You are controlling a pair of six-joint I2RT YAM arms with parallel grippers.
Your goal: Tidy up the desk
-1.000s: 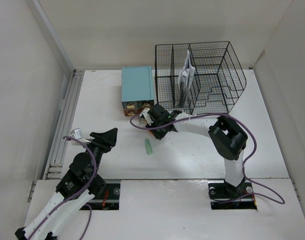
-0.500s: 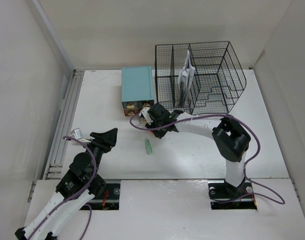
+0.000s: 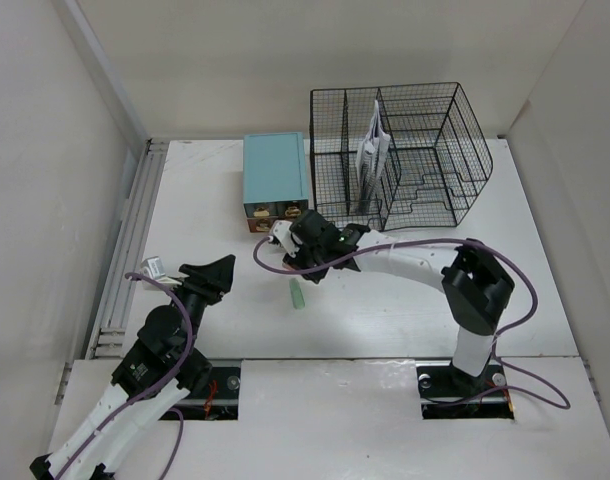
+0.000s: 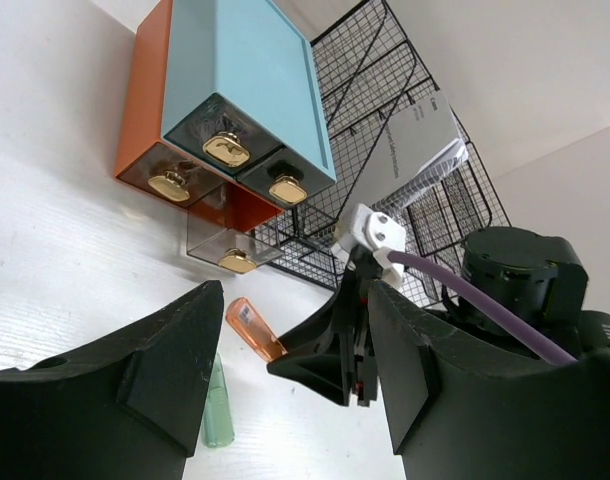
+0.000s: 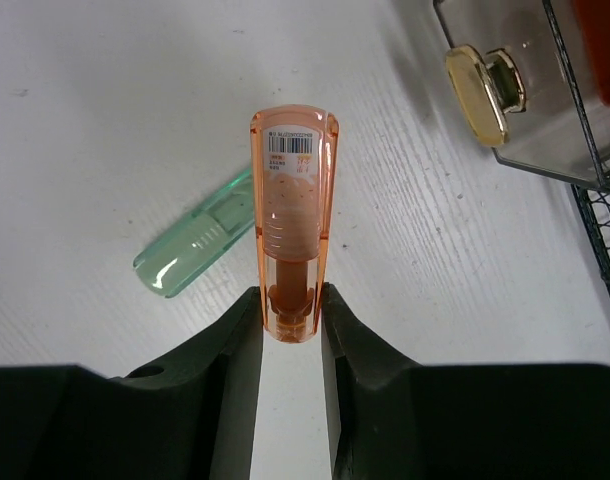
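Right gripper [image 5: 290, 300] is clamped on the very end of an orange stick [image 5: 293, 190], held above the desk [image 5: 105, 100] near the open drawer [image 5: 525, 120]. With so short a grip, the stick can be lowered into the open drawer.

Landmark: drawer box [image 3: 276, 180], on the worktop [image 3: 405, 300] towards its far edge.

- Wire rack [image 3: 400, 155]: just right of the box, on the worktop. A booklet [image 3: 373, 150] stands upright in it, in a middle section.
- Bottom drawer [image 4: 225, 240]: juts out from the box front.
- Right end effector [image 3: 297, 250]: just in front of the box, before that drawer, gripped tube [image 5: 292, 215] between its fingers.
- Loose tube [image 3: 297, 294]: flat on the worktop, further in front of the box, apart from the gripped tube.
- Left end effector [image 3: 210, 268]: in front and left of the box, nothing between its fingers.
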